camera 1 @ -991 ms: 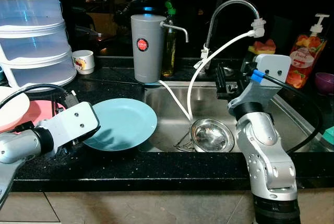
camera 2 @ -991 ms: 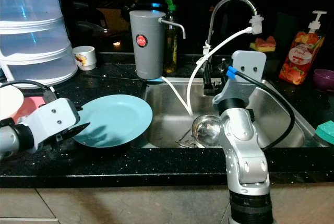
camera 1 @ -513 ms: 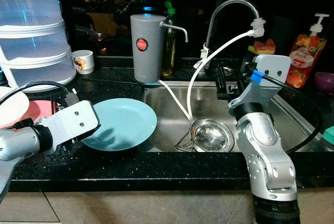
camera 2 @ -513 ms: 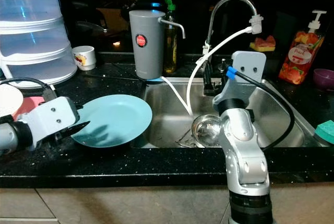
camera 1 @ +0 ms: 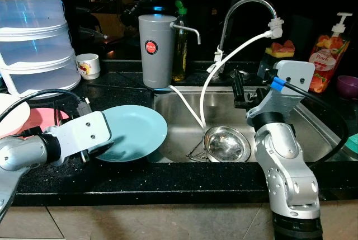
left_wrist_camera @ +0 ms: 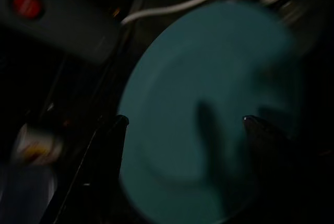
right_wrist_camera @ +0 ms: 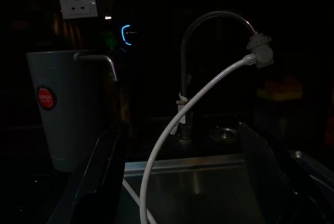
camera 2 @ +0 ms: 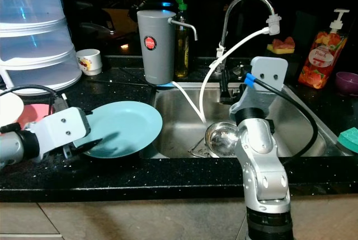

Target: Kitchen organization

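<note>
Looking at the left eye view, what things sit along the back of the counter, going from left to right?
Stacked clear containers → small white mug → grey water filter canister → green-capped bottle → curved tap → orange soap pump bottle → purple bowl.

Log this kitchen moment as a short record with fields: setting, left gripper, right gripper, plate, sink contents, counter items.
setting: black speckled countertop around a steel sink
left gripper: left gripper open, fingers spread over the left part of the round teal plate
right gripper: right gripper open, raised over the sink, facing the curved chrome tap
plate: lies on the counter beside the sink's left edge
sink contents: shiny steel bowl, white hose
counter items: grey cylindrical water filter, small white mug, orange soap pump bottle
</note>
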Tool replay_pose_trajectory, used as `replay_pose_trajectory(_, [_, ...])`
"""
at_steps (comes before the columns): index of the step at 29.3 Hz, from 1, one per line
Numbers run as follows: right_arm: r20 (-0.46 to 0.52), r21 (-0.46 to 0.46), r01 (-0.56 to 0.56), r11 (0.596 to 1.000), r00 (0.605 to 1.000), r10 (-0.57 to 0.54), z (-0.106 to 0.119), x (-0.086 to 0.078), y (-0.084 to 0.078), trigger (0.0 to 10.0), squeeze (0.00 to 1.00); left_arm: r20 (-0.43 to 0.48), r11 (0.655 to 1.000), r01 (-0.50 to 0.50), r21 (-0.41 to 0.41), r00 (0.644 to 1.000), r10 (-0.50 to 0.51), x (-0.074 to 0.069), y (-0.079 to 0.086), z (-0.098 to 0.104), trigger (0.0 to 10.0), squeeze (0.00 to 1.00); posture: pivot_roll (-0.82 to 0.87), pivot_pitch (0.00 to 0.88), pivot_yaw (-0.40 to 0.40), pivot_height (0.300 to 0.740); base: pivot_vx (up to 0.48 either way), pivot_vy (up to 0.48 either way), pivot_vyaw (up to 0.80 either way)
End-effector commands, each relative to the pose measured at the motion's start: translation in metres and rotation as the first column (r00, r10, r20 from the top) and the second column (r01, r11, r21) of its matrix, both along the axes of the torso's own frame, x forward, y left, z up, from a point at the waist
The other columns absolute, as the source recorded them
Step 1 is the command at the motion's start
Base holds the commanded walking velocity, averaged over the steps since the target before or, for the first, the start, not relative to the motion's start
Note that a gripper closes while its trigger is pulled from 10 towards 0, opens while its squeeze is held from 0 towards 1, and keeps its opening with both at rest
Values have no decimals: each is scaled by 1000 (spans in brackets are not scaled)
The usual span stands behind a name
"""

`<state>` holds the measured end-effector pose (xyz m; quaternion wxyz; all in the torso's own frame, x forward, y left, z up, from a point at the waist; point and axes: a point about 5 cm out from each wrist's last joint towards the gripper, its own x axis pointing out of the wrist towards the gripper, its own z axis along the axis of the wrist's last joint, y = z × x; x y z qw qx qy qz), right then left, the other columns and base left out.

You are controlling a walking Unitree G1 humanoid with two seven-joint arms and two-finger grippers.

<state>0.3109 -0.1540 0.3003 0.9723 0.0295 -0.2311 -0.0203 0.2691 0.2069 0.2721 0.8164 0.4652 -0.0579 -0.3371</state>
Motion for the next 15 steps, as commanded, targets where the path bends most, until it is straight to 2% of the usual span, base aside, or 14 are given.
replay_pose_trajectory(1, [-2,3,1,1000,1000,-1,-1,-1,0,10000,0,-42,998,60,-10,997,-61,-4,-11,-6,10000,0,48,58,-25,740,0,0,0])
replay_pose_trajectory(6, [0,3,-1,1000,1000,1,0,0,1,10000,0,-89,982,181,-54,979,-186,-11,-33,-15,10000,0,50,55,-24,740,0,0,0])
replay_pose_trajectory(8, [0,4,-1,1000,1000,1,0,-1,1,10000,0,-103,979,196,-52,974,-201,-12,-36,-19,10000,0,48,55,-22,740,0,0,0])
replay_pose_trajectory(15, [-1,7,5,1000,1000,-5,-1,-2,1,10000,0,-128,980,179,89,978,-166,-8,-34,-39,10000,0,44,50,-12,740,0,0,0])
